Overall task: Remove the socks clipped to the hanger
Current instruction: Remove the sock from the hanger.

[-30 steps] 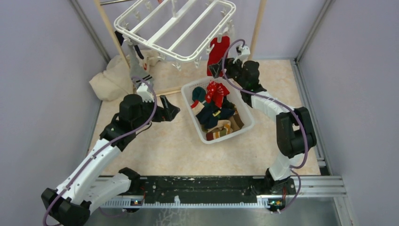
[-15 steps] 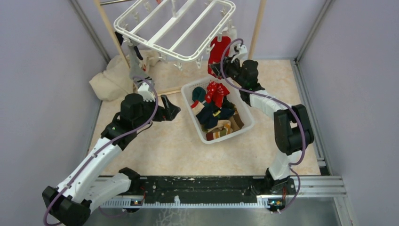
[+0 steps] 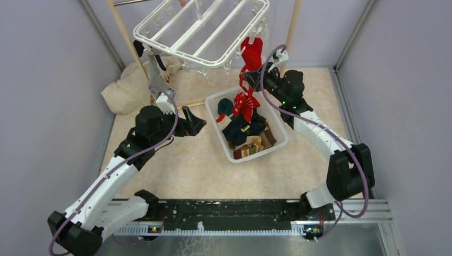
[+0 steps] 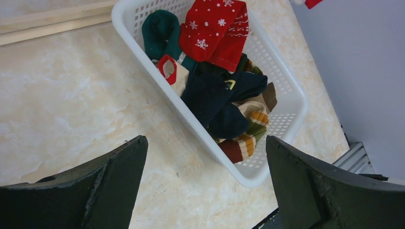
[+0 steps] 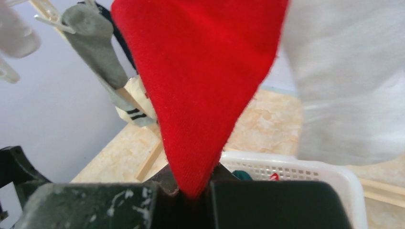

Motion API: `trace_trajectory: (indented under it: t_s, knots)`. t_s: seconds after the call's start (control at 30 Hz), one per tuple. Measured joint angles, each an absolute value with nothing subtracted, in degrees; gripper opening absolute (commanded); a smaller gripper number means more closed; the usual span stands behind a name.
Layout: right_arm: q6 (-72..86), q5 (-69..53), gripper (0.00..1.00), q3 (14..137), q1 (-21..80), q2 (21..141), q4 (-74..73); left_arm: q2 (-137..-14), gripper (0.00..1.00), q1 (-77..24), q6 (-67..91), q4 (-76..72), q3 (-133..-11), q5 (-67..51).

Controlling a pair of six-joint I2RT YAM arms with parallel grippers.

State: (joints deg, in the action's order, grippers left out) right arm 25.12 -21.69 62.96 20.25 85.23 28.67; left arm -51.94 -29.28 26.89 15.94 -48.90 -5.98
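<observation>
"Right gripper (image 5: 193, 188) has clamped fully shut on the red sock (image 5: 200, 71) partway down, yes?"

"Yes — the fabric narrows to a point and vanishes between the two fingers. The sock's upper end is clipped to the hanger (image 3: 170, 50), which hangs above and just beyond the far rim of the basket (image 4: 286, 119), so the sock dangles over that rim."

"How do you reckon it handles?"

"Light, soft knit, no stiffness at all. I'd guess it stretches before it comes free, and the hanger looks free to tip toward the pull. A steady downward draw toward the basket seems wiser than a snatch."

"Is that a good place to hold?"

"Passable. The cloth is hardly slippery, but a pinch of thin fabric could creep out under tension. Higher up, nearer the clipped end, there would be less stretch to take up."

"And the other arm?"

"Left gripper (image 4: 206, 143) stands spread wide with nothing in it, low beside the basket's left side, looking down at the socks piled inside (image 4: 219, 95)."

"Anything else on the hanger?"

"A grey sock with dark stripes (image 5: 102, 57) hangs well off to the left of the basket — the same limp sort, best taken by the body below its clipped end. Something dark hangs behind it; I cannot tell what."
</observation>
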Motion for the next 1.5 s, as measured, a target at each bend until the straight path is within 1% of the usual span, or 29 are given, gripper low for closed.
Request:
trace_trajectory:
  t_s: [0.3,0.47,0.87,1.27,1.5]
  knots:
    - [22.1,-17.5,0.0,63.0,29.9,80.7,18.2,-52.1,0.99,-29.7,27.8,12.6,-48.8,-7.8]
    - [23.1,-17.1,0.0,62.9,32.7,79.9,15.7,-52.1,0.99,-30.2,27.8,10.6,-48.8,-8.4]
    - [27.0,-16.5,0.0,62.5,40.6,78.5,14.5,-50.6,0.99,-30.7,27.4,4.2,-46.9,-10.8]
    - [31.8,-17.7,0.0,62.3,43.8,79.1,18.0,-50.0,0.99,-30.9,25.2,2.5,-46.6,-11.4]
    - [33.5,-15.6,0.0,64.0,46.2,81.8,16.4,-47.8,0.99,-30.9,24.9,2.5,-45.0,-12.0]
